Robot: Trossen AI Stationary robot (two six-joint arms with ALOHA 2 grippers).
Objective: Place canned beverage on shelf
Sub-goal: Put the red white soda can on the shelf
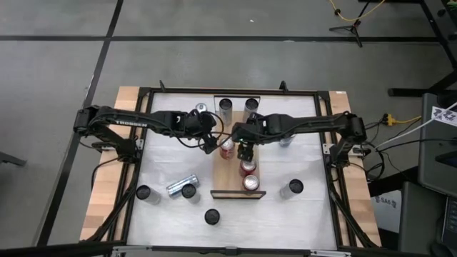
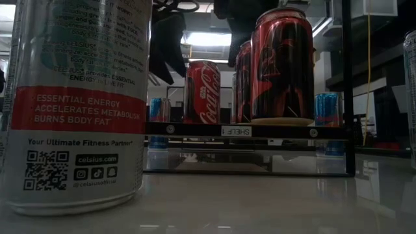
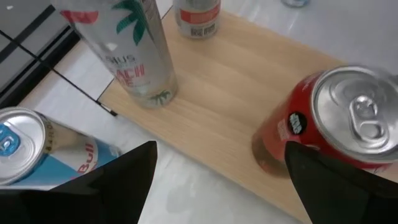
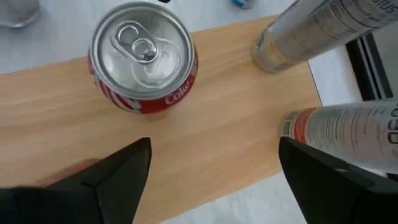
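The shelf (image 1: 235, 171) is a light-brown plank in the middle of the table, with a dark lip (image 1: 238, 193) at its near end. A red Coke can (image 1: 227, 148) stands upright near its middle. Two dark-red cans (image 1: 247, 168) (image 1: 250, 183) stand behind the lip. My left gripper (image 1: 211, 143) hangs open just left of the Coke can (image 3: 336, 118), touching nothing. My right gripper (image 1: 246, 151) hangs open just right of the Coke can (image 4: 143, 59), above the plank (image 4: 205, 143), and is empty.
Tall cans (image 1: 226, 107) (image 1: 251, 106) stand on the shelf's far end. Other cans stand at the left (image 1: 144, 193), near (image 1: 212, 215) and right (image 1: 292, 188), and a silver one (image 1: 178, 186) lies on its side. A Celsius can (image 2: 78, 104) fills the low view's left.
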